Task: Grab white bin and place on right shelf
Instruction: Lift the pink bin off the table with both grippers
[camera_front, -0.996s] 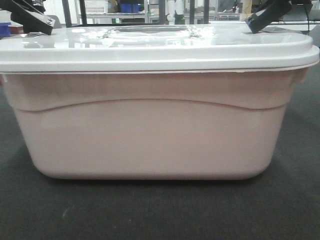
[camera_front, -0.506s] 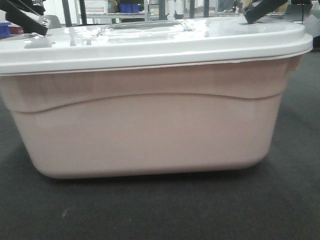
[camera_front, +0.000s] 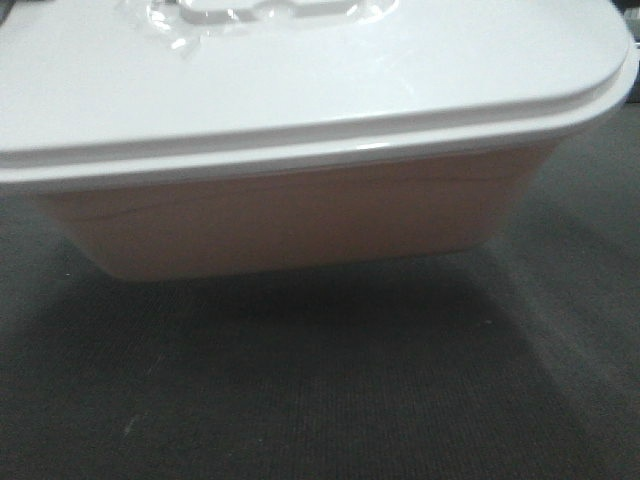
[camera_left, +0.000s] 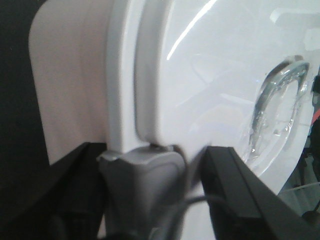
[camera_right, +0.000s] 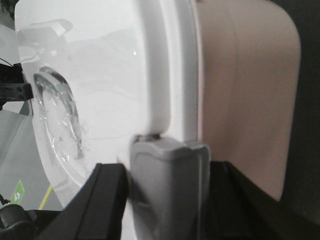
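The white bin (camera_front: 300, 215) fills the front view, its pale pink body raised off the dark surface with a shadow beneath, and its glossy white lid (camera_front: 300, 80) tilted toward the camera. In the left wrist view, my left gripper (camera_left: 150, 195) is shut on the grey latch (camera_left: 142, 180) at one end of the bin (camera_left: 70, 85). In the right wrist view, my right gripper (camera_right: 167, 197) is shut on the grey latch (camera_right: 167, 180) at the other end of the bin (camera_right: 245, 100). Neither gripper shows in the front view. The right shelf is out of view.
A dark grey carpeted surface (camera_front: 320, 390) lies below and in front of the bin. The lid's recessed clear handle (camera_left: 277, 110) shows in both wrist views. A strip of floor with a yellow line (camera_right: 30, 195) appears beyond the lid.
The bin has risen off the carpeted surface and tipped so its lid top faces the camera. The racks behind it and both gripper tips have left the front view.
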